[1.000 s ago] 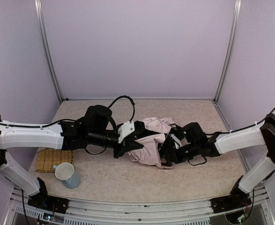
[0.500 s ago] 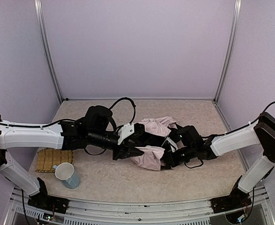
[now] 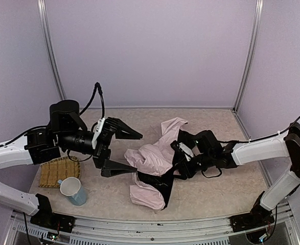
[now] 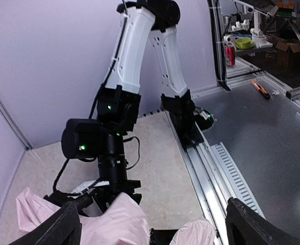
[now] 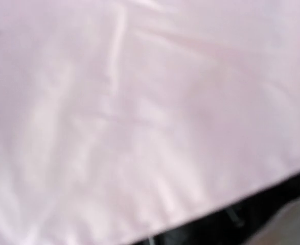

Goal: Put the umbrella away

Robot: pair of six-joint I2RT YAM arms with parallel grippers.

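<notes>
The umbrella [image 3: 151, 159] lies crumpled at the table's middle, pale pink fabric with black lining showing at its near edge. One pink flap stands up toward the back. My left gripper [image 3: 138, 150] hovers just left of it, open wide, nothing between its fingers. From the left wrist, pink folds of the umbrella [image 4: 114, 219] lie below the open left gripper [image 4: 155, 232]. My right gripper [image 3: 183, 159] is buried in the umbrella's right side and seems shut on it. Its fingers are hidden. The right wrist view is filled with blurred pink umbrella [image 5: 139, 112] fabric.
A pale blue mug [image 3: 74, 190] stands at the near left, beside a woven mat [image 3: 56, 172]. The metal rail [image 3: 150, 224] runs along the table's front edge. Lilac walls close in the back and both sides.
My left gripper opened, let go of the umbrella and drew back to the left. The umbrella spread out and sagged toward the front. The right gripper's jaws narrowed inside the fabric.
</notes>
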